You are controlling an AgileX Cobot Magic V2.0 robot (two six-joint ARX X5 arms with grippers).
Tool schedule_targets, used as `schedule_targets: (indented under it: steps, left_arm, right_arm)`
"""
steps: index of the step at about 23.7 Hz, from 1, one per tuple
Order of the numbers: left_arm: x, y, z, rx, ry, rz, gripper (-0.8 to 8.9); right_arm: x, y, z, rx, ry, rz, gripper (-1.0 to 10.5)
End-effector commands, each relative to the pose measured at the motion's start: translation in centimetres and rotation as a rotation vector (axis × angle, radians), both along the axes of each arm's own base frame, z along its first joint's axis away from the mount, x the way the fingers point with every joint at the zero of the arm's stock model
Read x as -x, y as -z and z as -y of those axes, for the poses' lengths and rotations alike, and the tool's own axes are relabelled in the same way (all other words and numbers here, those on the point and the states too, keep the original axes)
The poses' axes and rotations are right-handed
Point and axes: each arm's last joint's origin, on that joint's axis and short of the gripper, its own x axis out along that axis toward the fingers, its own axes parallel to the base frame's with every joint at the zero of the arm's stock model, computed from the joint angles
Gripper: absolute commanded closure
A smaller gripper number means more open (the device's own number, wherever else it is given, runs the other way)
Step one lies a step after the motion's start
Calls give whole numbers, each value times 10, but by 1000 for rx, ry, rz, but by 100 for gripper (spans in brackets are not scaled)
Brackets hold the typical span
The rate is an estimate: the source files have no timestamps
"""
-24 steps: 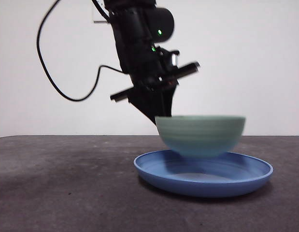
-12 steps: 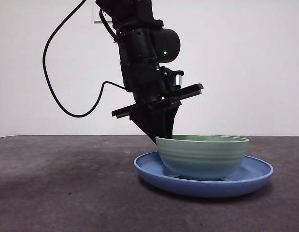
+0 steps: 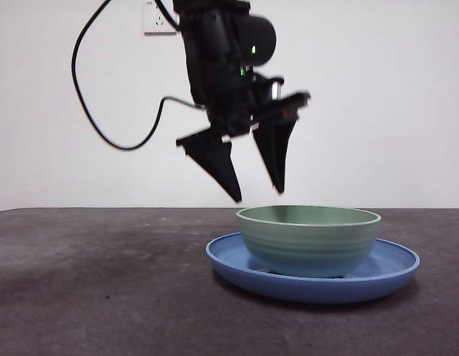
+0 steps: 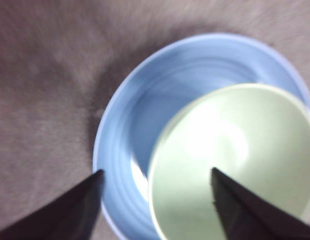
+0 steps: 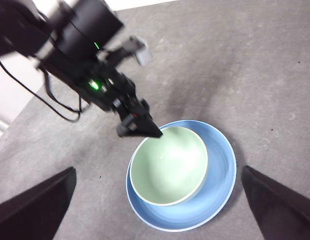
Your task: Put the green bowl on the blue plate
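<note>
The pale green bowl [image 3: 309, 239] sits upright inside the blue plate [image 3: 236, 265] on the dark table. My left gripper [image 3: 259, 194] hangs open just above the bowl's far-left rim, holding nothing. In the left wrist view the bowl [image 4: 230, 160] and the plate [image 4: 139, 125] lie below the gripper [image 4: 156, 176], blurred. My right gripper [image 5: 157, 200] is open and high above the table; its view shows the bowl [image 5: 167, 165] in the plate [image 5: 220, 175] with the left arm [image 5: 94, 75] over the bowl's edge.
A black cable [image 3: 103, 111] loops down from the left arm. A white wall socket [image 3: 159, 18] is on the back wall. The dark grey table [image 3: 88, 282] spreads out to the left of the plate.
The bowl came down onto the plate. The left gripper then let go of its rim, opened, and rose a little above it.
</note>
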Motion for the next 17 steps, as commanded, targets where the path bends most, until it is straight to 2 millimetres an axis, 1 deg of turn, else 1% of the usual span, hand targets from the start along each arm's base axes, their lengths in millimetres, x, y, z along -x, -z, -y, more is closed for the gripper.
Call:
schedule_targets:
  steps: [1, 2, 3, 6, 8, 10, 13, 15, 17]
  left_arm:
    - [9, -36, -10, 22, 35, 50, 322]
    - [14, -51, -17, 33, 38, 69, 272]
    - [22, -69, -25, 49, 46, 96, 257]
    - [48, -120, -57, 95, 58, 180, 257]
    - [69, -152, -82, 127, 58, 244, 257]
    - [89, -176, -104, 159, 50, 305, 257]
    - [122, -202, -135, 217, 53, 396, 257]
    - [144, -208, -151, 271, 88, 435, 257]
    - [161, -208, -163, 316, 126, 454, 257]
  right_arm:
    - [0, -5, 0, 2, -8, 22, 369]
    - [0, -5, 0, 2, -7, 22, 369]
    - [0, -5, 0, 3, -5, 22, 369]
    - [0, -5, 0, 4, -4, 23, 369]
    - [0, -5, 0, 7, 1, 23, 369]
    - [0, -5, 0, 7, 1, 23, 369]
    - [0, -5, 0, 7, 1, 23, 369]
    - [0, -5, 0, 7, 1, 23, 369]
    - [0, -5, 0, 7, 1, 23, 369]
